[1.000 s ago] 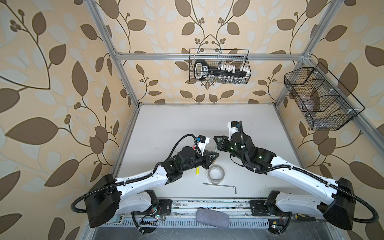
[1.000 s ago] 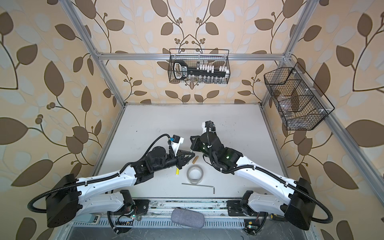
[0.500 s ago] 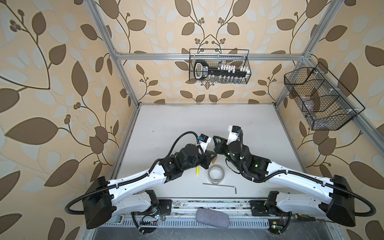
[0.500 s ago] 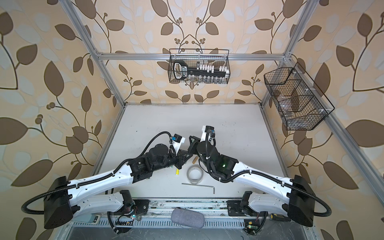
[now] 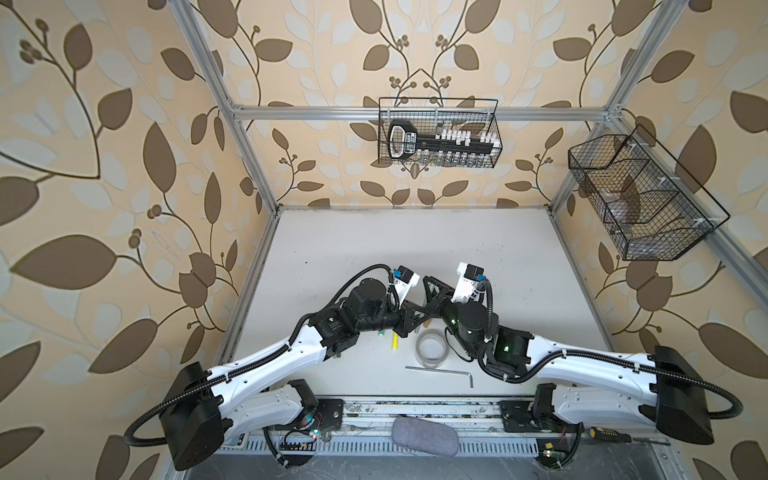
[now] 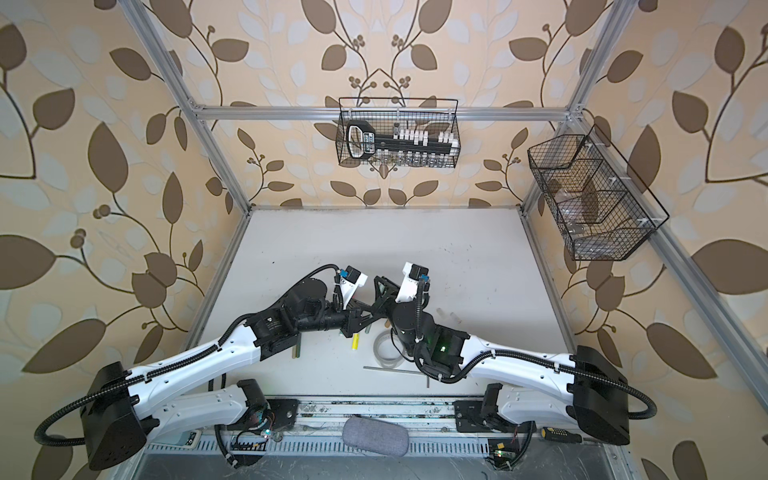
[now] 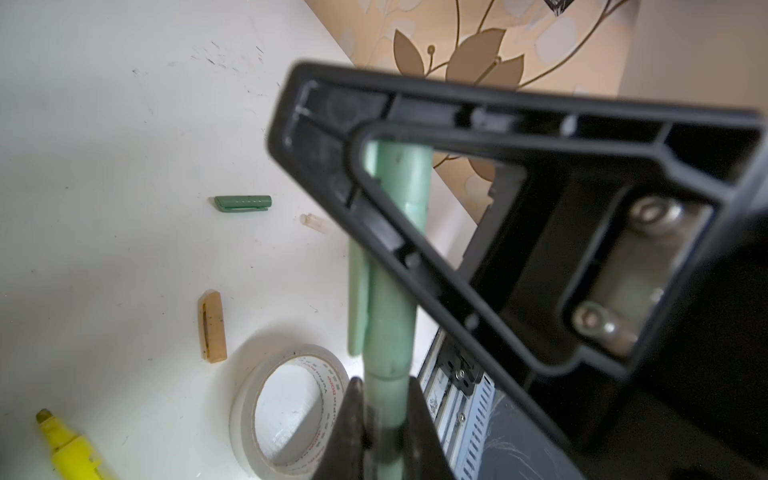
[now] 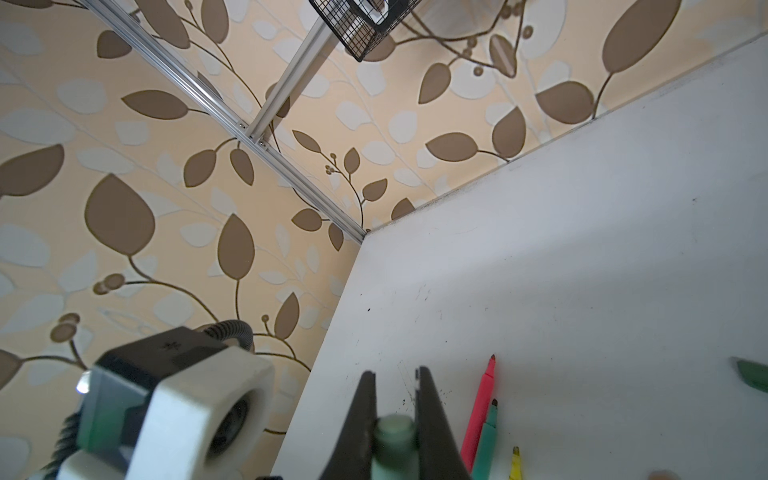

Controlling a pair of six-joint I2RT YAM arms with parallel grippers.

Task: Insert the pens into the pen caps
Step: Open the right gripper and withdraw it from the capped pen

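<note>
Over the middle of the bench (image 5: 374,249), I see my left gripper (image 7: 383,384) clamped tight on the grey-green pen (image 7: 384,419), which runs straight into the matching cap (image 7: 390,332). My right gripper (image 8: 395,374), closed, pinches that cap, near the tape roll (image 7: 243,419).

A roll of clear tape (image 7: 244,419) is lying flat on the white table (image 5: 415,241), just on the near side of the jaws. A silver hex key (image 5: 436,370) is lying just beyond it, nearer the front. Far behind the jaws a wire basket (image 5: 438,137) is hanging, holding what looks like a socket rail. A second basket (image 5: 644,199) is hanging well off to their right.
</note>
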